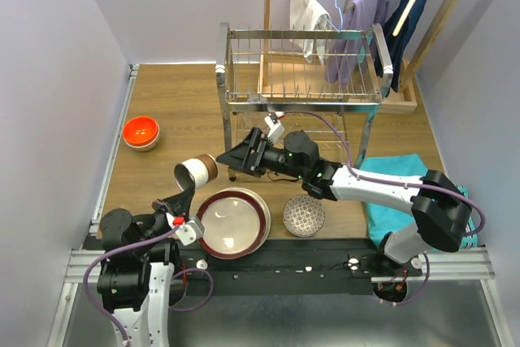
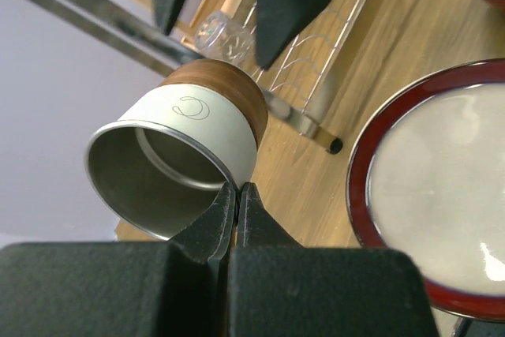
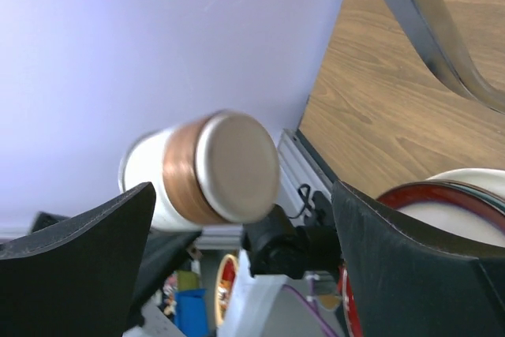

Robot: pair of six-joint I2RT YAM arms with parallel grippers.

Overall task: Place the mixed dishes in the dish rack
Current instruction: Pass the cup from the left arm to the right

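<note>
My left gripper [image 2: 237, 189] is shut on the rim of the beige cup [image 2: 201, 128], a cream cup with a brown band and a steel inside. It holds the cup on its side above the table, left of the dish rack [image 1: 301, 101]. In the top view the cup [image 1: 195, 171] hangs just left of my right gripper [image 1: 236, 156]. In the right wrist view the right gripper [image 3: 241, 195] is open, and the cup's base [image 3: 237, 165] faces it between the fingers without touching. The dark-red-rimmed plate [image 1: 233, 222] lies at the near edge. A clear glass [image 2: 225, 33] lies in the rack.
An orange bowl [image 1: 140, 132] sits at the left. A patterned bowl [image 1: 304, 215] sits right of the plate. A teal cloth [image 1: 398, 193] lies under the right arm. A wooden hanger stand with clothes [image 1: 366, 14] stands behind the rack.
</note>
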